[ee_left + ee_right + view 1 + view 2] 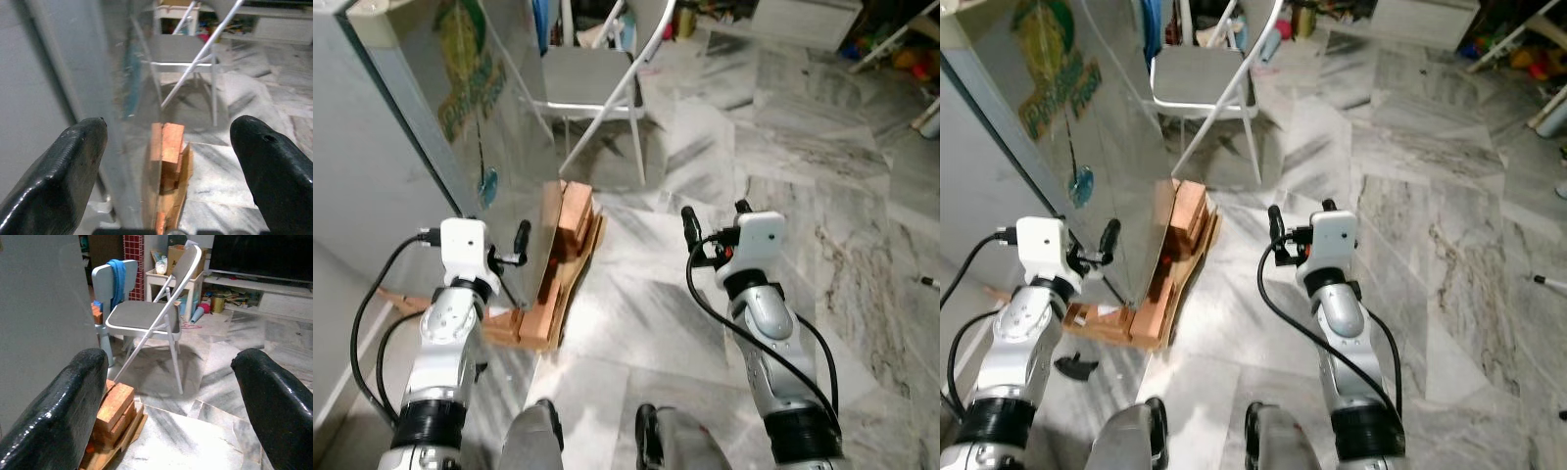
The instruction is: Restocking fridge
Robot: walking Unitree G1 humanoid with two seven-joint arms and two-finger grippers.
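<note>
both the left gripper (168,147) and right gripper (168,382) hover spread and empty beside the grey fridge (382,147), near stacked wooden blocks (563,255) and a folding chair (146,318).

Floor (842,186): grey-and-white veined marble tiles, glossy, with visible joints. Standing directly on it, a grey folding chair (592,83) with white tubular legs, set beyond the fridge's corner. A stack of orange-brown wooden blocks (570,227) rests on a flat wooden board (570,294) laid on the tiles, just beside the fridge (421,137) base; the board's near end touches further wooden pieces lying flat. A small dark fragment (1075,366) lies on the tiles near the fridge's foot. A slim marker-like item (929,282) lies well apart at the robot's right. Coloured clutter (891,49) sits on the far tiles; items there too blurred to identify.
</note>
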